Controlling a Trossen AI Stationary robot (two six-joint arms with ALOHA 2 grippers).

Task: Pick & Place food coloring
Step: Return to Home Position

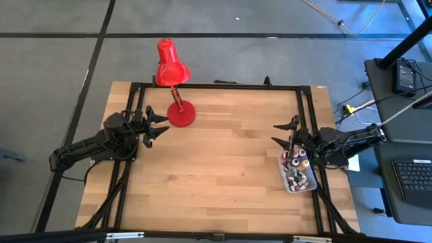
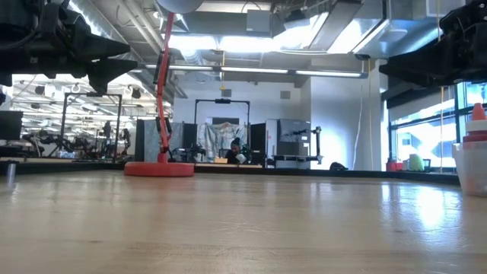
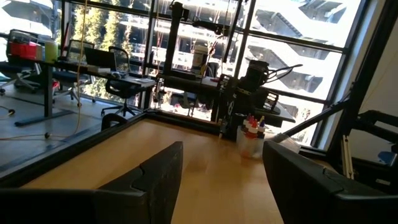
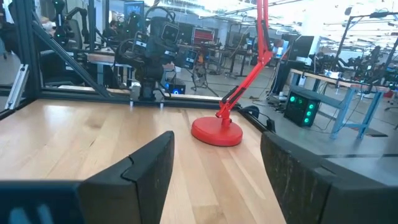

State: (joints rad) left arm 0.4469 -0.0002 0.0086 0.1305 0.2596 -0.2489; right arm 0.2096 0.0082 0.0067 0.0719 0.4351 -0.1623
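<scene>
The food coloring bottles [image 1: 298, 172], tiny with pale bodies and colored caps, stand and lie together inside a clear rectangular tub [image 1: 312, 184] near the table's right edge. They also show far off in the left wrist view [image 3: 252, 127]; one bottle's tip [image 2: 477, 122] rises above the tub in the low view. My right gripper [image 1: 283, 133] hovers open just to the far-left of the tub. My left gripper [image 1: 160, 125] hovers open near the table's left edge, beside the red lamp's base. Both are raised above the wood and hold nothing.
A red desk lamp [image 1: 180, 113] stands by its round base at the table's far middle-left, its shade [image 1: 169, 64] hanging past the far edge. A black frame [image 1: 223, 86] runs around the table. Bare wood [image 1: 223, 169] lies between the two arms.
</scene>
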